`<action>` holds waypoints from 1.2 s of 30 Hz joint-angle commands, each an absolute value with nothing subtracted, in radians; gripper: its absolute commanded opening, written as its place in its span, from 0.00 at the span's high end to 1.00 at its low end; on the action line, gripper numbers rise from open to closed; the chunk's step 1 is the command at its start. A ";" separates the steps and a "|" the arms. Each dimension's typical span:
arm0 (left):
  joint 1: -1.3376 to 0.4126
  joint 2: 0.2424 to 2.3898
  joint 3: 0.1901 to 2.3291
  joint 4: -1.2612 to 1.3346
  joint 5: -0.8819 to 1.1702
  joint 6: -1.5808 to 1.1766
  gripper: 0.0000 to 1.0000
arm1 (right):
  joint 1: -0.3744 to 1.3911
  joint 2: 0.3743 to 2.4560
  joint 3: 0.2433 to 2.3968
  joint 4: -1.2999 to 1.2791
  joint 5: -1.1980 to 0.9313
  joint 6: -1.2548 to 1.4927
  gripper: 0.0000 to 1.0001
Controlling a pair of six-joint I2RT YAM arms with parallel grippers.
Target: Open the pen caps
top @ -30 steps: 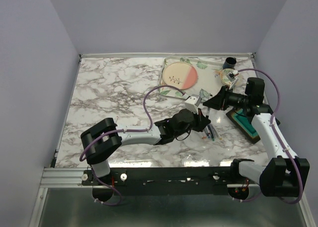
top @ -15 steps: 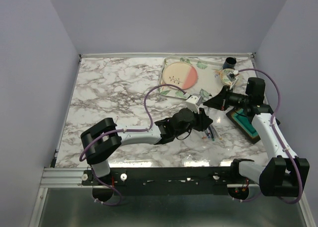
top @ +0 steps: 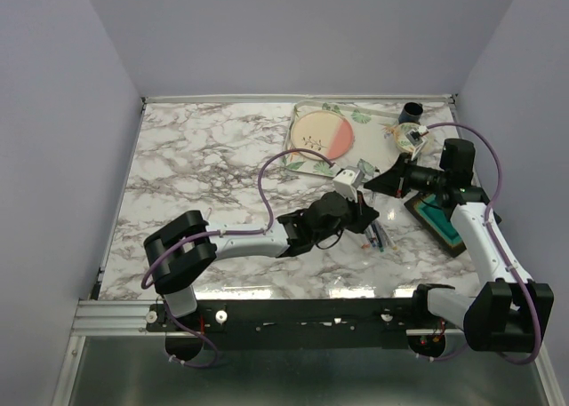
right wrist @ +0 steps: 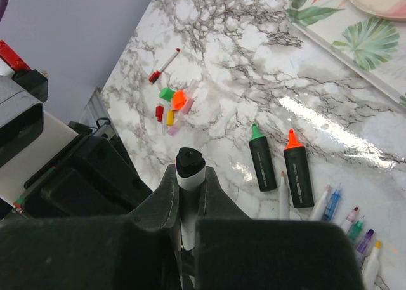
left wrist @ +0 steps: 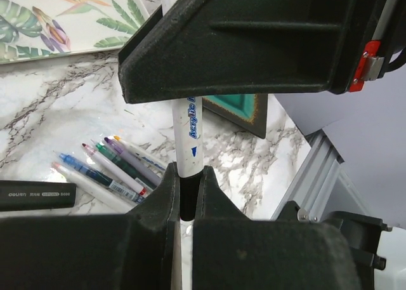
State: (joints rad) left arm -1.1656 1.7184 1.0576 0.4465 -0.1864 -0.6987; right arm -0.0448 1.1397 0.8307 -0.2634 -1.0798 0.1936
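Observation:
A white acrylic pen (left wrist: 190,122) is held between both grippers above the table. My left gripper (left wrist: 189,196) is shut on its black end, which looks like a cap (left wrist: 188,190). My right gripper (right wrist: 190,176) is shut on the white barrel, and the pen's other black end (right wrist: 189,160) sticks out past its jaws. In the top view the left gripper (top: 364,212) and right gripper (top: 373,186) meet at mid-right. Loose caps lie together on the marble: green (right wrist: 166,94), orange (right wrist: 179,99), red (right wrist: 159,112) and yellow (right wrist: 170,117).
Two uncapped black highlighters, green-tipped (right wrist: 261,163) and orange-tipped (right wrist: 298,172), lie beside several thin pens (left wrist: 114,166). A red thin pen (right wrist: 163,66) lies apart. A leaf-print tray (top: 302,157) with a plate, a teal framed block (top: 440,219) and a dark cup (top: 411,113) stand at the right and back.
My left gripper has barely moved. The right arm has barely moved. Both stay shut on the white pen.

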 commanded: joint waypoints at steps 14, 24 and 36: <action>-1.218 1.388 0.562 0.411 -0.095 -0.775 1.00 | -0.077 1.256 1.227 -0.167 -0.825 0.399 0.99; -1.195 1.183 0.592 -0.161 -0.490 -0.808 1.00 | -0.075 1.360 1.129 -0.773 -0.827 -0.411 0.99; -1.083 1.206 0.552 -0.322 -0.558 -0.882 0.99 | -0.028 1.588 1.078 -0.835 -0.603 -0.463 0.92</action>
State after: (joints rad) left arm -1.1095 1.1927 0.5739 -0.2646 -0.4870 -0.8539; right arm -0.0315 1.5196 1.0729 -0.7734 -0.7170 -0.4183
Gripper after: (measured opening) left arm 0.087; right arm 0.098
